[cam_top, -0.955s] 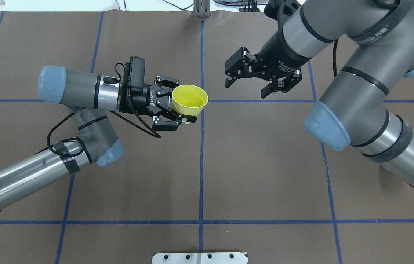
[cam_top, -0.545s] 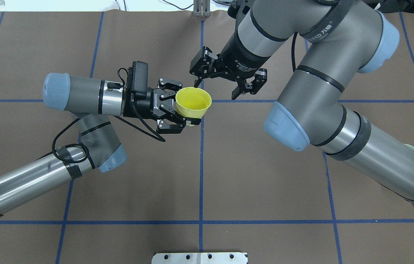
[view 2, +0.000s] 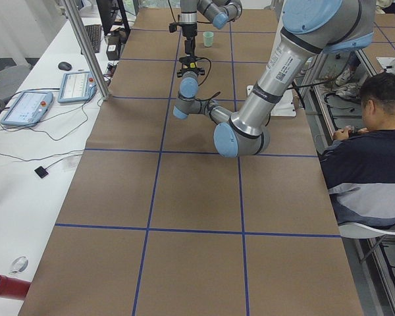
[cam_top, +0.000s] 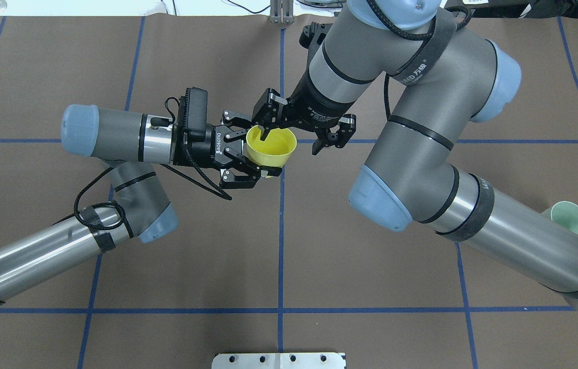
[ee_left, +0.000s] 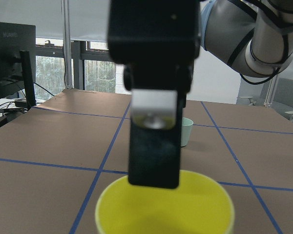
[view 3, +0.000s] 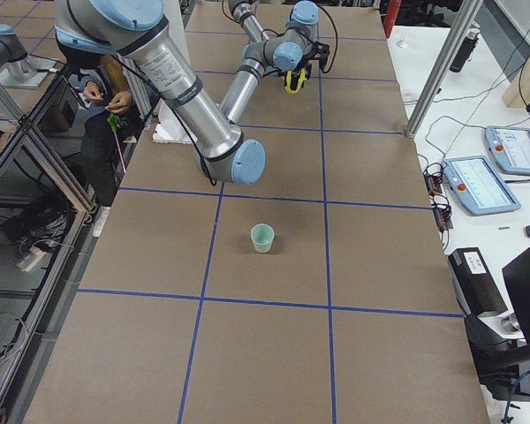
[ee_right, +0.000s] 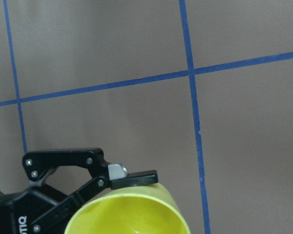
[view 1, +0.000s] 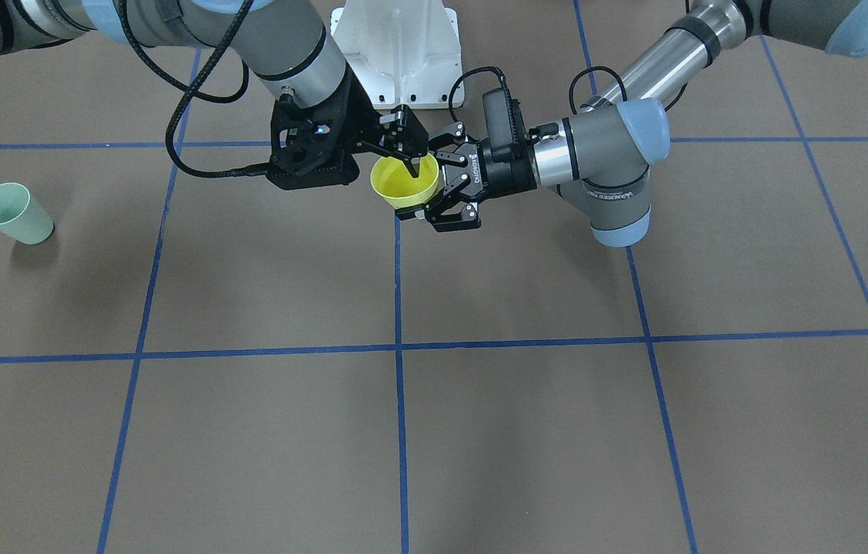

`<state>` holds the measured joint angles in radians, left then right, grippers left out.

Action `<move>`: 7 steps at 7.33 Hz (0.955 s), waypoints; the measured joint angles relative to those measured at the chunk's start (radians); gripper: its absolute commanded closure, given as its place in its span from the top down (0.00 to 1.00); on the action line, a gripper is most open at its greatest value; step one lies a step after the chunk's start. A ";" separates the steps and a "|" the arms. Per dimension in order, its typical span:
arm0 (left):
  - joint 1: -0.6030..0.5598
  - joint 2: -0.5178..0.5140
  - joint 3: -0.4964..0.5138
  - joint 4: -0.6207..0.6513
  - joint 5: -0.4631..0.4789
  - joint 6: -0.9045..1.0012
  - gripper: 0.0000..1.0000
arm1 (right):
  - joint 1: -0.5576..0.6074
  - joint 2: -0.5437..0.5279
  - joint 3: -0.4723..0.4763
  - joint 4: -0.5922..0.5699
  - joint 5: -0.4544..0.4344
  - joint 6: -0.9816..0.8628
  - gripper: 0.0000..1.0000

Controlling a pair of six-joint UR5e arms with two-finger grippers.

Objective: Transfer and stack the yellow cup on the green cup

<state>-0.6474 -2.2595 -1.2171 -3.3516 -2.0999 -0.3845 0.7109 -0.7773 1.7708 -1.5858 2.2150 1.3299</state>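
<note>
My left gripper [cam_top: 261, 154] is shut on the yellow cup [cam_top: 270, 147] and holds it upright above the table's middle line. My right gripper [cam_top: 291, 142] is open and straddles the cup's far wall. One of its fingers [cam_top: 266, 134] dips inside the rim and the other is outside, apart from the wall. The left wrist view shows that finger [ee_left: 154, 146] over the cup's mouth [ee_left: 166, 207]. The green cup [cam_top: 569, 217] stands upright on the table far to my right, partly behind the right arm. It also shows in the front-facing view [view 1: 15, 214].
The right arm's forearm [cam_top: 514, 241] stretches across the right half of the table. The robot's white base [view 1: 399, 46] is behind the grippers. A seated operator [view 2: 368, 151] is beside the table. Blue tape lines mark the brown mat.
My right gripper has swung left across the table to the yellow cup, and one finger now sits inside its rim. My left gripper with the cup has shifted slightly right.
</note>
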 measured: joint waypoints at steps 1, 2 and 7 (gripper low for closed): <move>0.000 0.000 0.000 -0.001 0.000 0.000 0.14 | -0.002 -0.012 0.002 0.000 -0.004 -0.002 1.00; 0.000 0.002 0.001 -0.001 0.000 0.000 0.15 | -0.005 -0.022 0.003 0.000 -0.008 -0.005 1.00; 0.005 0.008 0.002 -0.015 0.000 0.002 0.31 | -0.055 -0.035 0.009 0.001 -0.106 -0.018 0.00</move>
<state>-0.6427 -2.2515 -1.2152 -3.3670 -2.1000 -0.3821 0.6558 -0.8125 1.7797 -1.5847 2.1085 1.3114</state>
